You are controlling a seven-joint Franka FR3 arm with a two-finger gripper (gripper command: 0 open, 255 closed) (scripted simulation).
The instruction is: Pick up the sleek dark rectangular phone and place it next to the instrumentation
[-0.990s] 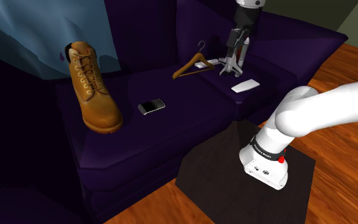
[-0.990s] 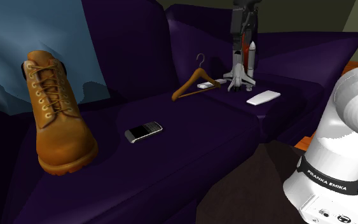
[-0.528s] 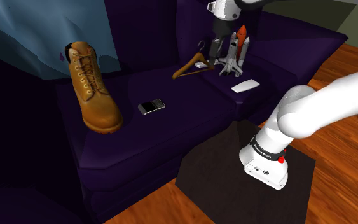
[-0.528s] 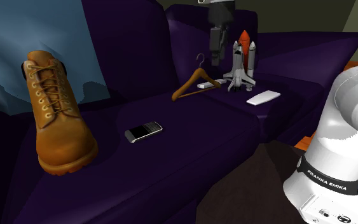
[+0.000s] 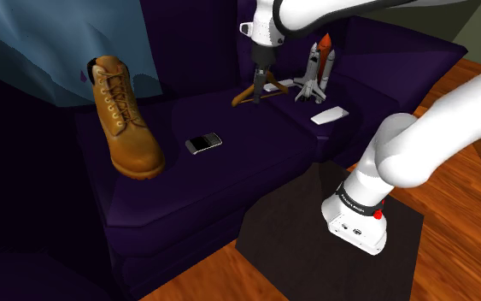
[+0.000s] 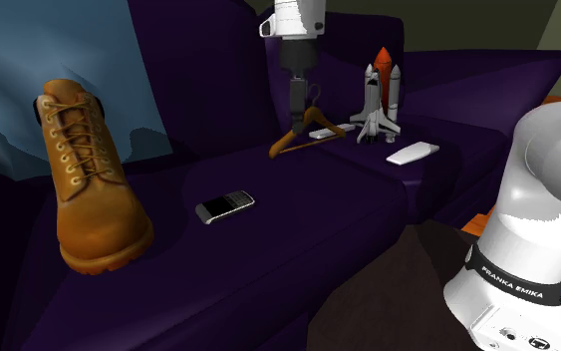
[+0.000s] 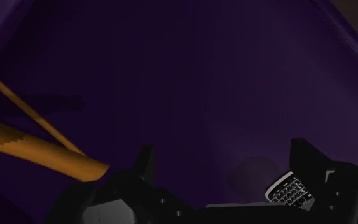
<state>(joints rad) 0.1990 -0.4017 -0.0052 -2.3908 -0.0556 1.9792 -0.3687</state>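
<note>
- Your arm [image 5: 418, 145] rises from the stand [image 5: 315, 248], arches high over the purple sofa [image 5: 230, 184], and turns its wrist downward.
- The gripper [image 6: 298, 110] hangs just above the wooden hanger [image 6: 306, 138]. Its fingers are spread apart, with nothing between them.
- The dark phone [image 5: 203, 143] lies flat on the seat cushion between the tan boot [image 5: 127, 120] and the hanger, well apart from the gripper.
- The shuttle model [image 5: 318, 70] stands upright beyond the hanger.

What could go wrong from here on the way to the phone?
1. The gripper hangs close by the wooden hanger; a low sweep could snag it.
2. The keypad phone lies flat on the purple sofa cushion; the open fingers might slip off its thin edges.
</note>
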